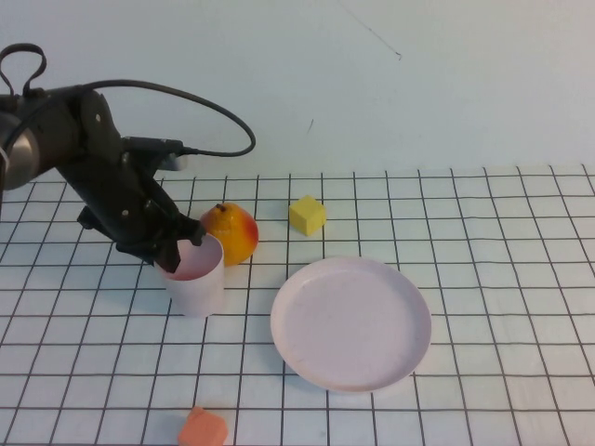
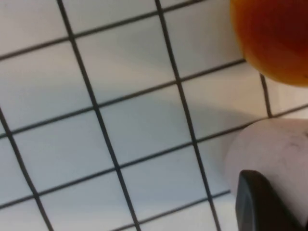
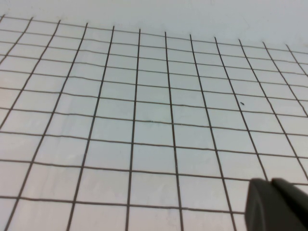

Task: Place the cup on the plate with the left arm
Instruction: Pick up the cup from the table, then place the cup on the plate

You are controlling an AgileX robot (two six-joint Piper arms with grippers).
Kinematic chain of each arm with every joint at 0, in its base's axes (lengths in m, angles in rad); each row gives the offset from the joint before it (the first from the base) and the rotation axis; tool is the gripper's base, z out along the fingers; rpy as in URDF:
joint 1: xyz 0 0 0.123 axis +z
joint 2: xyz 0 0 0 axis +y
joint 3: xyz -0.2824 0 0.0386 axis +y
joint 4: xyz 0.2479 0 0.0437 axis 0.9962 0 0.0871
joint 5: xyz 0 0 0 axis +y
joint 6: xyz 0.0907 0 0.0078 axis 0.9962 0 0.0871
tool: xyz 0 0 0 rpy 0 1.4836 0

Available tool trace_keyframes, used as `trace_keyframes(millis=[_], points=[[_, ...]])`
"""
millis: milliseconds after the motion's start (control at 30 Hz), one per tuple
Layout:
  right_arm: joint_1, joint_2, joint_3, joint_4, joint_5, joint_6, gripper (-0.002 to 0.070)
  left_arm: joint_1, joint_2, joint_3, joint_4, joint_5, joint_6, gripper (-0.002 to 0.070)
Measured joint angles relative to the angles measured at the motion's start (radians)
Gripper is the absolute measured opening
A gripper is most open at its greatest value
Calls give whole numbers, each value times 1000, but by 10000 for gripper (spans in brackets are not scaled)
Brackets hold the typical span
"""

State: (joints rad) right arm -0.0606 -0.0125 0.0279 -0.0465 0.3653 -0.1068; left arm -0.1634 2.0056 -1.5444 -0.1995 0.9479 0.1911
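While my left gripper (image 1: 178, 243) sits at the rim of the cup (image 1: 193, 277), the high view shows its dark fingers closed over the far-left part of that rim, one reaching inside the cup. My left wrist view adds what the high view hides: a black fingertip (image 2: 260, 204) lying against the cup's pale outer wall (image 2: 274, 154), with the pear (image 2: 274, 38) close beyond. The cup stands upright on the gridded counter (image 1: 483, 214); its inside looks bare. Just beside it, on the far right, sits the pear (image 1: 232, 232). The plate (image 1: 351, 321) lies to the cup's right, apart from it, holding nothing. A yellow block (image 1: 307, 215) lies beyond the plate and an orange piece (image 1: 204, 429) at the counter's near edge. Of my right gripper (image 3: 276, 204), only a dark tip shows over bare grid; I cannot tell its opening.
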Motion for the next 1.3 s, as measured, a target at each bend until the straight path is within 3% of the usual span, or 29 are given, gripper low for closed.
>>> trace_keyframes(millis=[167,300,600,867,967,1133,1200,1300], points=[[0,0,0,0,0,0,-2,-22,0,-113,-10,190,0,13],[0,0,0,0,0,0,-2,-101,-4,-197,-34,253,0,11],[0,0,0,0,0,0,-2,-381,22,-218,-17,183,15,11],[0,0,0,0,0,0,-2,-412,88,-218,34,66,25,20],[0,0,0,0,0,0,-2,-412,104,-218,34,14,29,116],[0,0,0,0,0,0,-2,-414,113,-284,73,45,-1,440],[0,0,0,0,0,0,-2,-419,113,-367,170,121,-65,475],[0,0,0,0,0,0,-2,-419,107,-507,325,233,-144,384]])
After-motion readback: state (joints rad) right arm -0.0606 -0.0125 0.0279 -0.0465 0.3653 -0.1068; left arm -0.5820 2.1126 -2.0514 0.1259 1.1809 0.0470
